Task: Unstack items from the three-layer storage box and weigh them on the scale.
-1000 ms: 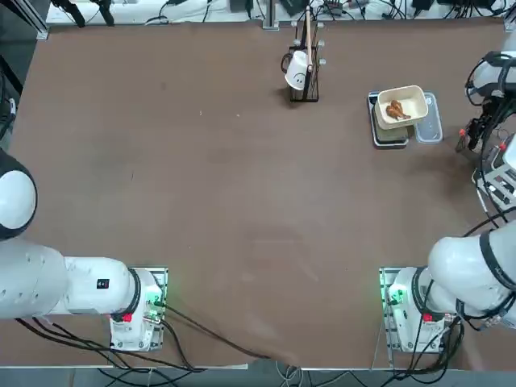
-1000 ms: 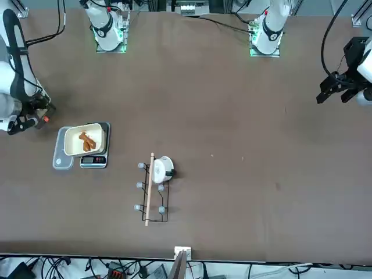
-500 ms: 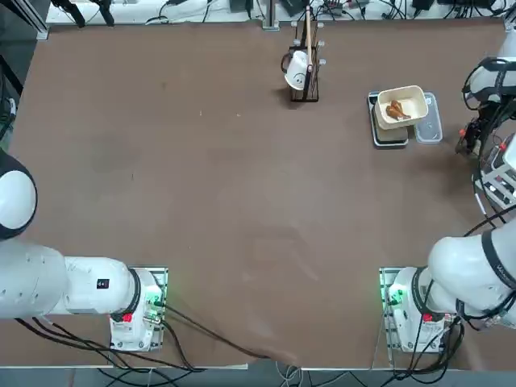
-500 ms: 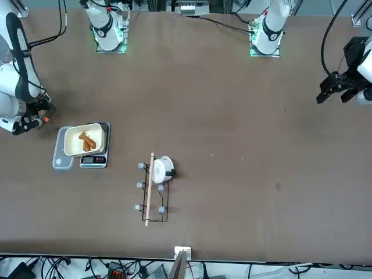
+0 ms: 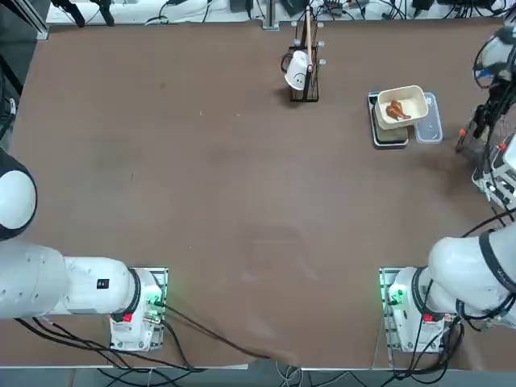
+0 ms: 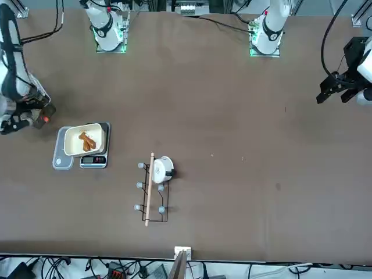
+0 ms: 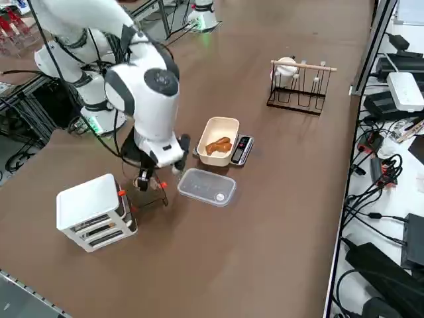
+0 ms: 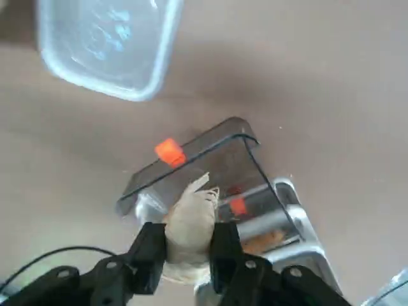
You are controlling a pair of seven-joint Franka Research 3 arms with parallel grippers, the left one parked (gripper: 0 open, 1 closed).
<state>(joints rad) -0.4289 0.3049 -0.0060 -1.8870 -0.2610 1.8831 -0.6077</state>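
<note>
My right gripper [image 8: 189,233] is shut on a rounded whitish item [image 8: 191,220], held just above the three-layer storage box [image 7: 93,209]. The box's clear drawer [image 8: 210,169] with an orange tab stands pulled out below the fingers. From the side, the gripper [image 7: 147,180] hangs between the box and a clear container [image 7: 207,187]. A lumpy orange-brown item [image 7: 218,144] lies in the cream tray [image 7: 211,157], which rests on the scale [image 7: 241,150]. Seen from overhead, the tray [image 5: 413,97] and scale [image 5: 390,134] sit at the far right, with the gripper [image 5: 476,137] near the table's right edge.
A dark upright stand with a white cup [image 5: 303,69] stands at the far middle of the table. The clear container [image 5: 429,121] lies right beside the tray. The storage box [image 5: 500,176] sits at the table's right edge. Cables and devices lie beyond the far edge.
The fingers have closed in on the whitish item. The right arm's upper part has swung toward the table's far edge while the gripper stayed over the storage box.
</note>
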